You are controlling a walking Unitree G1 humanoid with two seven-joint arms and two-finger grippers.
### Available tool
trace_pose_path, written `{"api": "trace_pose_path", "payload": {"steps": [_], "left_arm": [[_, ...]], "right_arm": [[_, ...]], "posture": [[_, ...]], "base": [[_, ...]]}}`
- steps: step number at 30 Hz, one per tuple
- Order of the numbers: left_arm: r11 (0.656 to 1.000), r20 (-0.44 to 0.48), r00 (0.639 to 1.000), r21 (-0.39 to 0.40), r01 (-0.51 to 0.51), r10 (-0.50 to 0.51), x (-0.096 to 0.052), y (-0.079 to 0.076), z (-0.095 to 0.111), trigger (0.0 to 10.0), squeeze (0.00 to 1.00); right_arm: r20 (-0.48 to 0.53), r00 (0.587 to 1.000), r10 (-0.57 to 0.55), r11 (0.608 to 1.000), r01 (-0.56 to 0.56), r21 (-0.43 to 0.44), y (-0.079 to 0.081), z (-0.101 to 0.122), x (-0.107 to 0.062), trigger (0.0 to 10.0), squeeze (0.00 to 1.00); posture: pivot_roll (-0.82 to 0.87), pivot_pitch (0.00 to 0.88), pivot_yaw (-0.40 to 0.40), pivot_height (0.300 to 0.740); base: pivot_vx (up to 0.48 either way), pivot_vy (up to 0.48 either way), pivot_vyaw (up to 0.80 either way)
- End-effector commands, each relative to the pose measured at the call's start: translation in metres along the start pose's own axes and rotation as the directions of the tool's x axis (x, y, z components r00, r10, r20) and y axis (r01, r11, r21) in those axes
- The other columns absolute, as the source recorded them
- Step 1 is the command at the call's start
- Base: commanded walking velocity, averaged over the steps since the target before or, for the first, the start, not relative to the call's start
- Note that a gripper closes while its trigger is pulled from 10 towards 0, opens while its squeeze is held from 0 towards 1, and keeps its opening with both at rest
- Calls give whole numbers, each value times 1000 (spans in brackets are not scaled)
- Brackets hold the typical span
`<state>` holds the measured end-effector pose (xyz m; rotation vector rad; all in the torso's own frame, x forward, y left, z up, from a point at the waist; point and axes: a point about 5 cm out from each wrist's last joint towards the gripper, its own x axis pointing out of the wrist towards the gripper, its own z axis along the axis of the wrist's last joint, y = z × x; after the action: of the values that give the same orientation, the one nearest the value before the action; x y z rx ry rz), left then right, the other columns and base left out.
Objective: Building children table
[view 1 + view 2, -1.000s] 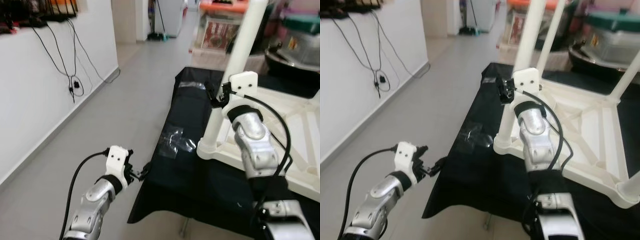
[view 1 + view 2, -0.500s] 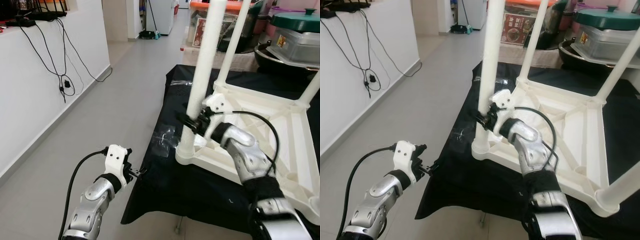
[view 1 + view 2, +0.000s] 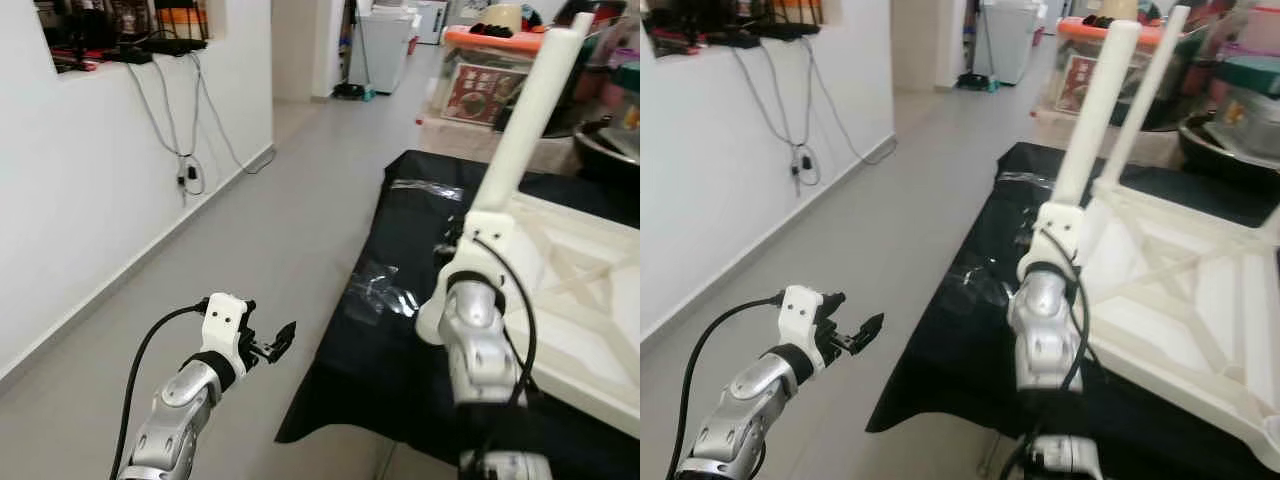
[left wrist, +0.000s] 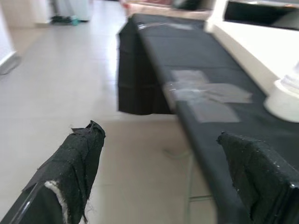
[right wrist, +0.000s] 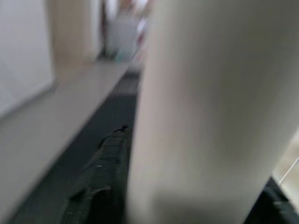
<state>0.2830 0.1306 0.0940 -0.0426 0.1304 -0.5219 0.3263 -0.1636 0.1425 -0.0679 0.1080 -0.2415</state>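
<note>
A white children's table [image 3: 560,290] lies upside down on a black-covered bench [image 3: 400,240], with its legs pointing up. My right forearm [image 3: 472,330] stands upright in front of the near-left leg [image 3: 530,120]. In the right wrist view that leg [image 5: 201,116] sits between the black fingers [image 5: 100,186], so the right gripper [image 5: 196,163] is shut on it, low down near its base. My left gripper [image 3: 280,335] hangs open over the floor, left of the bench's corner, with nothing between its fingers [image 4: 74,168].
Crumpled clear plastic [image 3: 385,290] lies on the black cover beside the leg's base. Storage boxes [image 3: 490,80] and a large pot [image 3: 610,135] stand behind the bench. A white wall with hanging cables [image 3: 185,150] runs along the left of the grey floor [image 3: 250,230].
The camera has swung, so the whole scene has shifted. My right forearm has gone from slanting to upright against the leg. The left gripper stays open by the bench's corner.
</note>
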Motion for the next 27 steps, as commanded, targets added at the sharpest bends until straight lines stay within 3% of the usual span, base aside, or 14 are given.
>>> {"api": "trace_pose_path", "payload": {"steps": [1, 3, 4, 6, 9, 11, 15, 16, 19, 20, 23, 24, 26, 27], "left_arm": [[1000, -11, 1000, 2, 17, -17, -1, -3, -2, 10000, 0], [1000, -11, 1000, 1, 13, -13, -1, -2, -2, 10000, 0], [1000, -10, 1000, 0, 9, -9, -1, -1, -2, 10000, 0], [1000, -6, 1000, -3, 8, -8, 0, -1, -1, 10000, 0], [1000, -2, 1000, -2, 15, -15, 4, -5, -1, 10000, 0], [1000, 2, 1000, -2, 19, -19, 5, -6, 0, 10000, 0], [1000, 5, 1000, -2, 15, -15, 4, -4, 1, 10000, 0], [1000, 3, 1000, -1, 10, -10, 3, -2, 0, 10000, 0], [1000, 2, 1000, 0, 9, -9, 3, -2, 0, 10000, 0], [1000, 3, 1000, 0, 10, -10, 3, -3, 0, 10000, 0], [1000, 7, 1000, 1, 10, -10, 4, -4, 1, 10000, 0], [1000, 11, 1000, 1, 9, -9, 5, -5, 2, 10000, 0], [1000, 11, 1000, 1, 9, -9, 5, -5, 2, 10000, 0], [1000, 10, 1000, 0, 5, -5, 3, -4, 2, 10000, 0]], "right_arm": [[-52, 993, 102, 994, -100, 43, 10, -12, -3, 10000, 1000], [-1, 985, 175, 983, -174, 63, 13, 2, 1, 10000, 1000], [61, 968, 245, 967, -248, 51, 12, 18, 9, 10000, 0], [99, 934, 342, 935, -349, 57, 11, 35, 16, 10000, 0], [235, 778, 583, 797, -604, 23, 7, 71, 20, 10000, 0], [265, 666, 697, 706, -702, -92, 7, 80, 15, 10000, 0], [241, 595, 767, 635, -760, -143, 10, 82, 17, 10000, 0], [210, 583, 785, 615, -774, -153, 19, 80, 22, 8941, 0], [201, 585, 786, 615, -773, -153, 23, 79, 24, 8941, 0], [209, 586, 783, 616, -777, -129, 28, 79, 27, 0, 0], [211, 592, 778, 621, -776, -110, 33, 78, 31, 0, 0], [180, 637, 749, 658, -748, -88, 36, 74, 35, 0, 0], [180, 637, 749, 658, -748, -88, 36, 74, 35, 0, 0], [113, 793, 599, 799, -601, -18, 32, 63, 46, 0, 0]], "posture": [[-3, 0, -61, 740], [-8, 0, -62, 740], [-8, 0, -62, 740], [-16, 0, -60, 740], [-6, 0, -62, 740], [0, 0, -66, 740], [6, 0, -73, 740], [7, 0, -75, 740], [7, 0, -75, 740], [14, 0, -82, 740], [28, 0, -90, 740], [34, 0, -93, 740], [34, 0, -93, 740], [24, 0, -92, 740]], "base": [[0, 0, 0], [0, 0, 0], [0, 0, 0], [0, 0, 0], [0, 0, 0], [0, 0, 0], [0, 0, 0], [0, 0, 0], [0, 0, 0], [0, 0, 0], [0, 0, 0], [0, 0, 0], [0, 0, 0], [0, 0, 0]]}}
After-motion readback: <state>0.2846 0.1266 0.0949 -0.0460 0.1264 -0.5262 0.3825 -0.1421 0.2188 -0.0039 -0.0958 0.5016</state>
